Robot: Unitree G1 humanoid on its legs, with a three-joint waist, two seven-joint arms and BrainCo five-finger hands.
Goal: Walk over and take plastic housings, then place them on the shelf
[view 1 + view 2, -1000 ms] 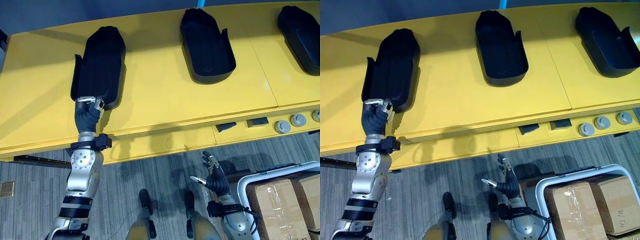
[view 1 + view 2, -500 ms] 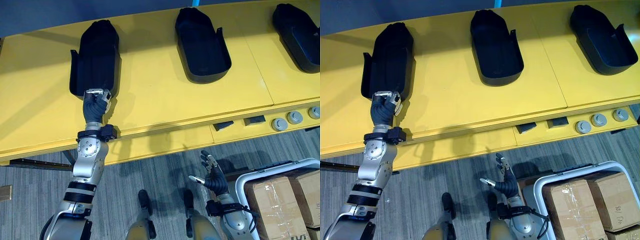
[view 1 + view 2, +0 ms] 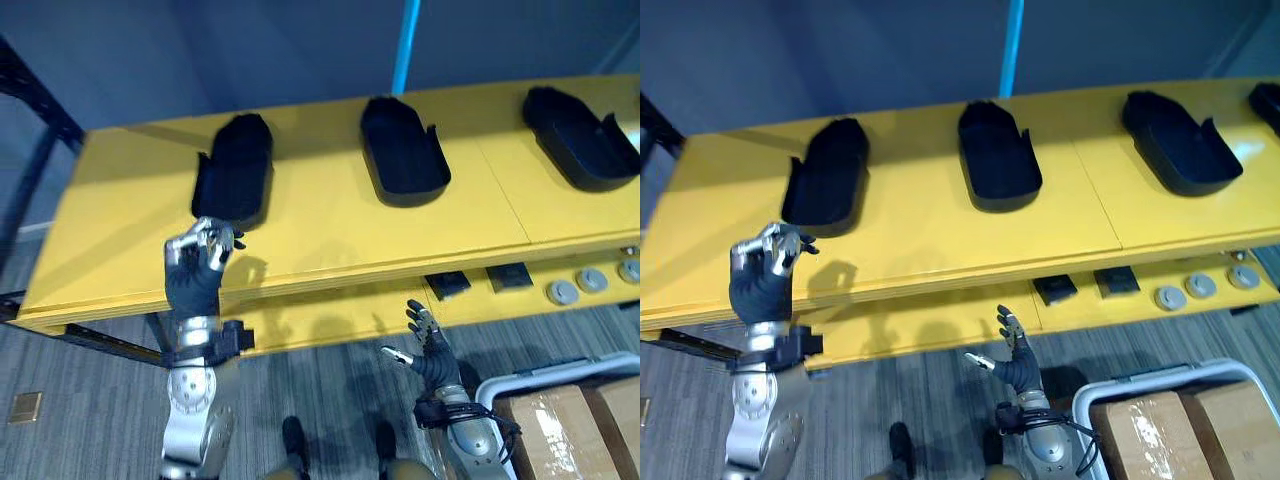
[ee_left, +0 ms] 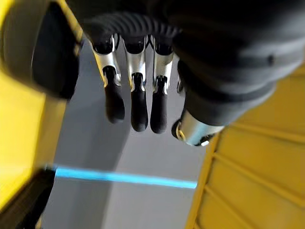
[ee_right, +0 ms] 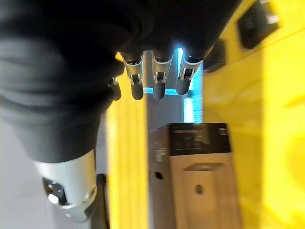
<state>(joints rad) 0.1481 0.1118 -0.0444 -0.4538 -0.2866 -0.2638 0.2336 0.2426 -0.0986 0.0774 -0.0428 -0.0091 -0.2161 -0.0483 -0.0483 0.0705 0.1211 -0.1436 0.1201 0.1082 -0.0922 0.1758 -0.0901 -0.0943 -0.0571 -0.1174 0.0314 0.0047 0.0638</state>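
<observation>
Four black plastic housings lie on the yellow shelf point(image 3: 320, 220): one at the left point(image 3: 235, 170), one in the middle point(image 3: 403, 160), one at the right point(image 3: 578, 150), one partly in view at the far right edge. My left hand point(image 3: 200, 265) hangs over the shelf's front edge, just short of the left housing, apart from it. Its fingers point(image 4: 138, 100) are relaxed and hold nothing. Lower down, in front of the shelf, my right hand point(image 3: 428, 350) is open and empty, fingers spread.
A white-rimmed bin with cardboard boxes point(image 3: 1160, 430) stands on the floor at the lower right. Round knobs point(image 3: 1200, 288) and dark blocks point(image 3: 1055, 290) sit on the shelf's front ledge. A dark rack post point(image 3: 30, 90) rises at the far left.
My left hand has let go of the left housing and drawn back to the shelf's front edge, fingers uncurled. The housing stays on the shelf. The camera has pulled back and tilted up.
</observation>
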